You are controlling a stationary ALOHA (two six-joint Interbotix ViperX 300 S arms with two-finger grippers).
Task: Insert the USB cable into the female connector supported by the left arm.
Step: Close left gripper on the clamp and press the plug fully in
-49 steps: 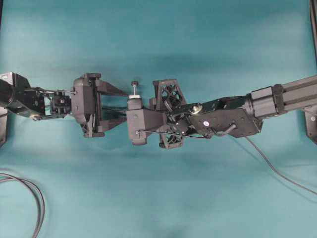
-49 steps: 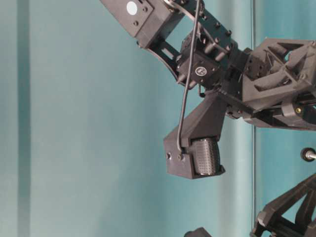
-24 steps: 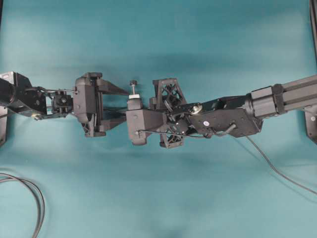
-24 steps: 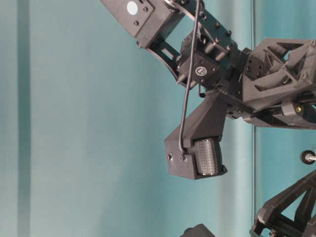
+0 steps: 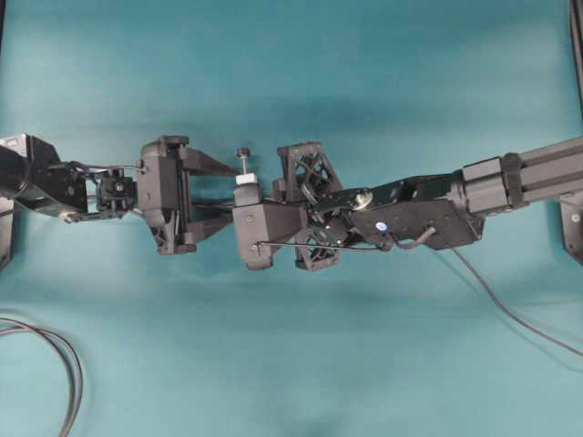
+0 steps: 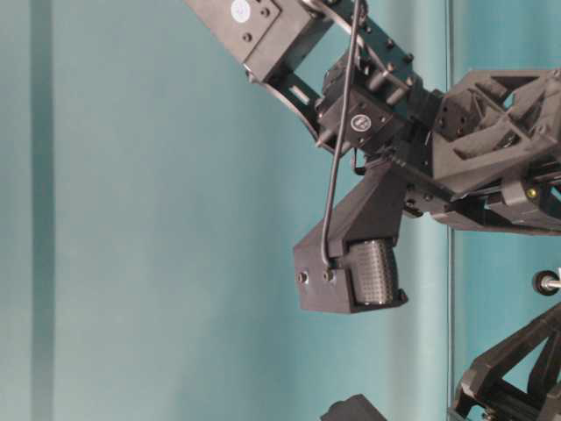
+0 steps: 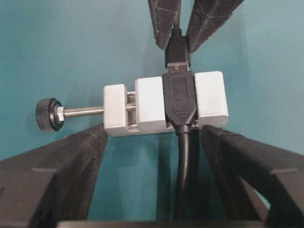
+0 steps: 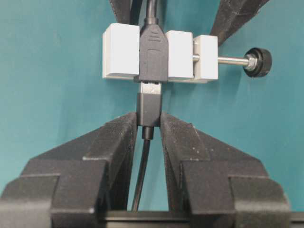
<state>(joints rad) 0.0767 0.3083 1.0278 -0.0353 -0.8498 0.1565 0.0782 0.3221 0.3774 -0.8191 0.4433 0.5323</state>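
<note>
I see both black arms reaching level toward each other over the teal cloth. My left gripper [image 7: 156,156], its open-lattice fingers spread wide, flanks the matte white clamp block [image 7: 209,97] holding the black female connector [image 7: 179,97]. My right gripper [image 8: 150,128] pinches the slim black plug of the thin USB cable [image 8: 149,109], its bright metal tip [image 8: 150,88] at the socket's mouth.

White clamp block [image 7: 156,104] grips the female connector [image 7: 179,97]. USB plug [image 7: 177,51], pinched between right gripper's fingers [image 7: 166,19], meets its socket end. Left gripper's fingers [image 7: 57,166] flank the block, apart.
</note>
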